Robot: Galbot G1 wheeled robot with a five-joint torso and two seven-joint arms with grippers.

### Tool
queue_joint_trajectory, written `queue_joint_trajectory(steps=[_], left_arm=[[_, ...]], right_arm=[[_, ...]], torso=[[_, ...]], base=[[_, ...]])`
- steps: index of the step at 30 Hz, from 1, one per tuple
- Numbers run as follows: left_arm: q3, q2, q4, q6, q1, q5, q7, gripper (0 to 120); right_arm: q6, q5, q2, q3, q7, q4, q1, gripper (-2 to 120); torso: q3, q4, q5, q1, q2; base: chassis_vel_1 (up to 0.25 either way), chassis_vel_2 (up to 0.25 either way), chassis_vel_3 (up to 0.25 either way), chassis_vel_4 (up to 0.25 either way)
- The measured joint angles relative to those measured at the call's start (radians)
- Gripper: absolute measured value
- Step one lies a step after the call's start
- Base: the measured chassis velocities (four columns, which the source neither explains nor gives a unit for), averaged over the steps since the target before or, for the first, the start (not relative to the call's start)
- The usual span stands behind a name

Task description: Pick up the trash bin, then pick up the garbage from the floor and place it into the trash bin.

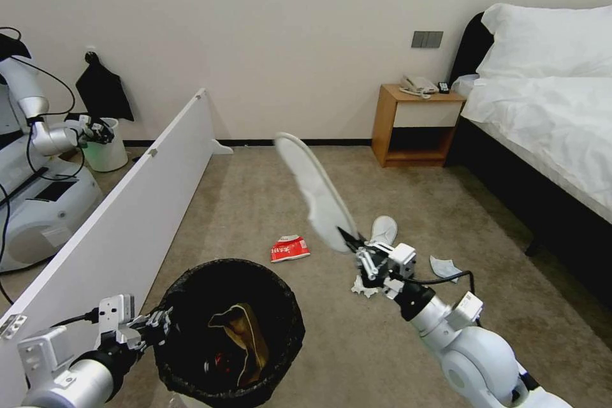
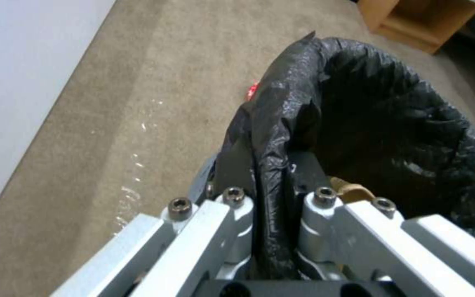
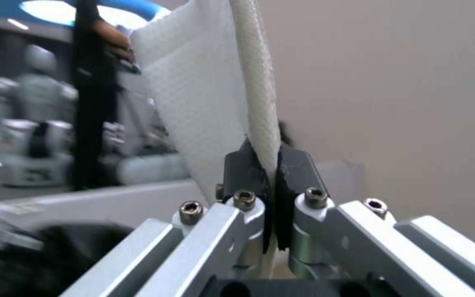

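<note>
Down at the bottom left of the head view, the left gripper has its fingers pinched tight on the bag-covered rim of the trash bin, one pad inside and one outside — the left wrist view shows the black liner squeezed between them. Inside the bin there's a crumpled brown paper bag and something red underneath. Over at centre frame the right gripper has its fingers pressed together on the edge of a white slipper, held up in the air and pointing toward the upper left, to the right of the bin's mouth and not over it. On the carpet sit the second slipper, a red-white packet and tissue wads. Biggest risk I'd guess: that slipper is long and floppy and only gripped at one end — if it's let go before it's over the opening, it could catch the rim and flop back onto the floor.
</note>
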Motion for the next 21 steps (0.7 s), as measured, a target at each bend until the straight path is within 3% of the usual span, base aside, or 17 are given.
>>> queue_joint_trajectory(steps=[1,11,21], left_arm=[[-0.007,-0.007,0.000,0.000,0.014,0.006,0.000,5],[-0.009,-0.022,0.000,0.000,0.024,0.026,-0.003,5],[-0.005,-0.029,0.000,0.000,0.024,0.037,-0.004,5]], right_arm=[[-0.007,0.056,-0.036,-0.053,-0.052,0.018,0.042,1],[-0.028,0.180,-0.074,-0.226,-0.078,0.051,0.143,1],[-0.030,0.201,-0.108,-0.363,-0.082,0.064,0.205,1]], torso=[[0.000,-0.0001,-0.0001,0.000,0.000],[0.000,-0.0001,0.0000,0.000,0.000],[0.000,-0.0001,-0.0001,0.000,0.000]], base=[[0.000,0.000,0.000,0.000],[0.000,0.000,0.000,0.000],[0.000,0.000,0.000,0.000]])
